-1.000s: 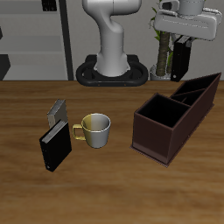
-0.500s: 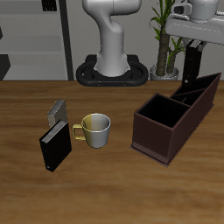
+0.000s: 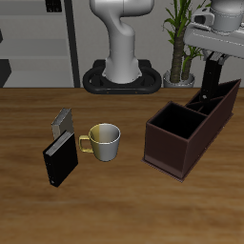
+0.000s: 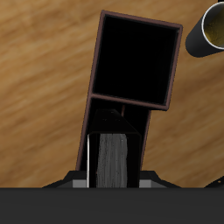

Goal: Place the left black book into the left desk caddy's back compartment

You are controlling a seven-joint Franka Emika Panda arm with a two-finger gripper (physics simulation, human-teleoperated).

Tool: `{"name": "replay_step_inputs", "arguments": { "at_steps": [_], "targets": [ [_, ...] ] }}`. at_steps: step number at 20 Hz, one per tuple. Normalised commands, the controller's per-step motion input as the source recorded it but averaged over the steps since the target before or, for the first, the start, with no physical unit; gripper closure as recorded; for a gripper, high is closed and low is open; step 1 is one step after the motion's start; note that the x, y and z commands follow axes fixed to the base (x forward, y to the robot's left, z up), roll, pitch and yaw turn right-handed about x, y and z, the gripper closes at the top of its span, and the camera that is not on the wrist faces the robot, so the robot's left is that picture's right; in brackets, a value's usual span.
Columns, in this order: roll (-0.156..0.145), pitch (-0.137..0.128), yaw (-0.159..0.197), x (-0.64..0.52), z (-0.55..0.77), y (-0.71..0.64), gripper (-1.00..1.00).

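My gripper (image 3: pixel 211 61) is shut on the left black book (image 3: pixel 210 78) and holds it upright over the far end of the left desk caddy (image 3: pixel 178 143). The book's lower edge hangs just above the back compartment (image 3: pixel 219 99), the section with slanted, rising top edges. In the wrist view the book's pale page edges (image 4: pixel 112 157) show between my fingers, pointing down into the back compartment. The caddy's square compartment (image 4: pixel 136 59) lies beyond it.
A second black book (image 3: pixel 59 158) stands near the table's front, with a small grey book (image 3: pixel 63 120) behind it. A mug (image 3: pixel 105 140) stands beside them and also shows in the wrist view (image 4: pixel 210 31). A potted plant (image 3: pixel 176 43) and the robot base (image 3: pixel 120 76) are at the back.
My gripper has carried the black book sideways from beside the plant to above the caddy's back compartment and lowered it a little. Nothing else has moved.
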Motion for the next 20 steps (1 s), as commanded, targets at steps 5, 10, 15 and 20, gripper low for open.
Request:
{"name": "replay_step_inputs", "arguments": {
  "at_steps": [5,10,15,20],
  "targets": [
    [-0.011,0.022,-0.009,0.14,-0.12,-0.04,1.00],
    [0.010,0.026,-0.014,0.00,-0.18,0.02,1.00],
    [0.025,0.010,-0.009,-0.10,-0.17,0.01,1.00],
    [-0.007,0.006,-0.005,0.01,-0.14,-0.04,1.00]
  ]
}}
